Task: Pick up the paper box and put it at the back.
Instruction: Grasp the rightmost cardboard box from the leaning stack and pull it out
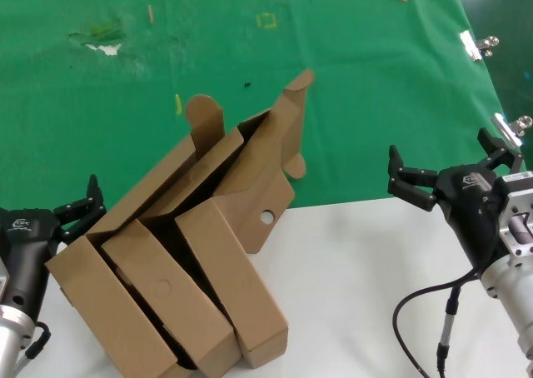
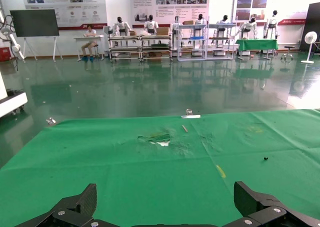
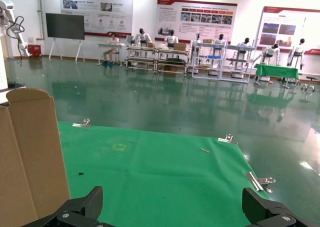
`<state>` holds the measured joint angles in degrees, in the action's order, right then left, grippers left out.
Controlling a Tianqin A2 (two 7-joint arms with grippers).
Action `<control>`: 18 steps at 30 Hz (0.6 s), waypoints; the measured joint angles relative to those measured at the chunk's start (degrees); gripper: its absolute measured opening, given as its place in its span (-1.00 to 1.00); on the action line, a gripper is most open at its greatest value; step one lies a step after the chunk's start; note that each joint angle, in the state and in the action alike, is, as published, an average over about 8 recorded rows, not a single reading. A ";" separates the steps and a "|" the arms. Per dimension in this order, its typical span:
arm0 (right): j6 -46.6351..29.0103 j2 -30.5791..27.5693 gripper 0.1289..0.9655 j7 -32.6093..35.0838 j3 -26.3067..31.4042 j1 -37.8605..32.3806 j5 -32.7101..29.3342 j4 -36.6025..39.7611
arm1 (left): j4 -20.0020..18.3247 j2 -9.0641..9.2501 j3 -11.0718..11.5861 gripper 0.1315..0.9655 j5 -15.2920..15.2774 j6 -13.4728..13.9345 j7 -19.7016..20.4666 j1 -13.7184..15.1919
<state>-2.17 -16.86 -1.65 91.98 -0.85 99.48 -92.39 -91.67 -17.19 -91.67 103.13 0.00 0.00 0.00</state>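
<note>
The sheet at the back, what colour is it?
Green, with small stains and yellow marks; head view shows it best.

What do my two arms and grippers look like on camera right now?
Both are alike. The left gripper and right gripper have black angular fingers on a black housing with a small white logo. Behind each housing sits a silver-grey metal wrist section. A black cable loops from the right arm over the table; a short black cable also shows low on the left arm.
</note>
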 joint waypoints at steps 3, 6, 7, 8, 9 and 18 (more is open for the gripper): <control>0.00 0.00 1.00 0.00 0.00 0.00 0.00 0.00 | 0.00 0.00 0.00 1.00 0.00 0.00 0.00 0.00; 0.00 0.00 1.00 0.00 0.00 0.00 0.00 0.00 | 0.00 0.00 0.00 1.00 0.00 0.00 0.00 0.00; 0.00 0.00 1.00 0.00 0.00 0.00 0.00 0.00 | 0.00 0.00 0.00 1.00 0.00 0.00 0.00 0.00; 0.00 0.00 1.00 0.00 0.00 0.00 0.00 0.00 | 0.00 0.00 0.00 1.00 0.00 0.00 0.00 0.00; 0.00 0.00 1.00 0.00 0.00 0.00 0.00 0.00 | 0.00 0.00 0.00 1.00 0.00 0.00 0.00 0.00; -2.90 -0.14 1.00 3.09 -1.34 0.70 0.35 -1.31 | 0.00 0.00 0.00 1.00 0.00 0.00 0.00 0.00</control>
<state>-5.06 -17.00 1.44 90.64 -0.15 99.83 -93.70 -91.67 -17.19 -91.67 103.13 0.00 0.00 0.00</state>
